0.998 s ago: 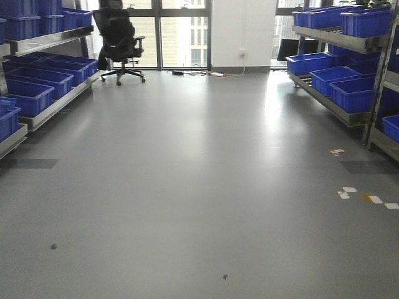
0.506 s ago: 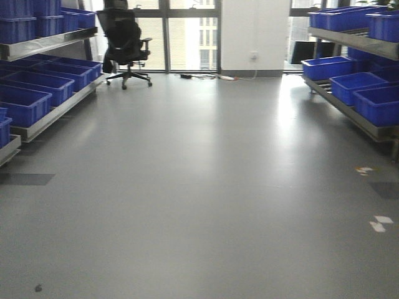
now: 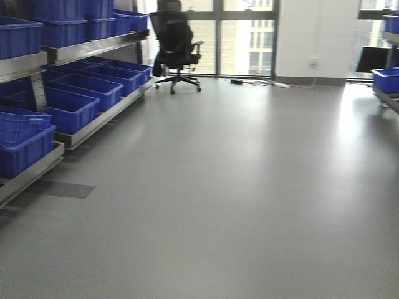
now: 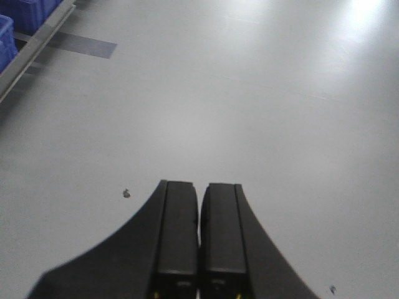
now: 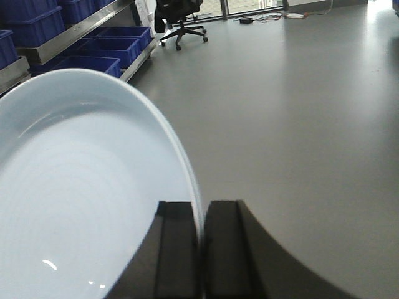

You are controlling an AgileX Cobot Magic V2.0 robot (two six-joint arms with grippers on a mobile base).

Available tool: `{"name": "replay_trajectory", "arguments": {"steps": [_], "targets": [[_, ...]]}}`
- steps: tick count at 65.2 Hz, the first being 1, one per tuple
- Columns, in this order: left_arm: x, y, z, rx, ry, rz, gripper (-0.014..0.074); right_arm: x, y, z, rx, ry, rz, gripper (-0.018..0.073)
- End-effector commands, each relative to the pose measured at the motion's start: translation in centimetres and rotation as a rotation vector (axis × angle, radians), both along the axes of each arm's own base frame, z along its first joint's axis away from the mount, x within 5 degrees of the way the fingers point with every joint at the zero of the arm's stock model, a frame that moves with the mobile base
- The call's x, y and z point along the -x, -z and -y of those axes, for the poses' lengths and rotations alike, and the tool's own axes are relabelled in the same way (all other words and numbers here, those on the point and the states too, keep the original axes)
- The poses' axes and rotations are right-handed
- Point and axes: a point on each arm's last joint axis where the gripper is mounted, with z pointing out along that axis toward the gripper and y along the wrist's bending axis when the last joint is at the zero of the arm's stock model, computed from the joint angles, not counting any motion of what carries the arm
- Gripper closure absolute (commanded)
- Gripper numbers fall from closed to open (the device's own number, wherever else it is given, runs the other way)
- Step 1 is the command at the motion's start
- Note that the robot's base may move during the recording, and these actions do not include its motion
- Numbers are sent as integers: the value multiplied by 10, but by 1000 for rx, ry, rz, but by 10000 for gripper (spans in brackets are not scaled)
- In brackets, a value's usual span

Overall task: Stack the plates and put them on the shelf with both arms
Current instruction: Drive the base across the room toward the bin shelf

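A large glossy pale blue-white plate (image 5: 81,199) fills the left half of the right wrist view. My right gripper (image 5: 201,215) is shut on its rim and holds it above the grey floor. Only one plate shows; whether a second lies under it I cannot tell. My left gripper (image 4: 199,193) is shut and empty, its two black fingers pressed together above bare floor. No plate and no gripper shows in the front view.
A metal shelf rack (image 3: 81,50) with several blue bins (image 3: 65,109) runs along the left. A black office chair (image 3: 176,47) stands at the far windows. More blue bins (image 3: 386,78) sit at the far right. Cables (image 3: 274,83) lie by the white wall.
The front view has swung to the left: the left shelf rack and the chair have shifted right and come closer, and the right shelf has nearly left the frame.
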Motion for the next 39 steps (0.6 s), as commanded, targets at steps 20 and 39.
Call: {"name": "replay_trajectory", "arguments": {"steps": [20, 39], "targets": [[-5, -14, 2, 15, 8, 92, 500, 0, -18, 0, 4, 3, 124, 502], [-5, -14, 2, 15, 8, 92, 500, 0, -18, 0, 4, 3, 124, 502]]}}
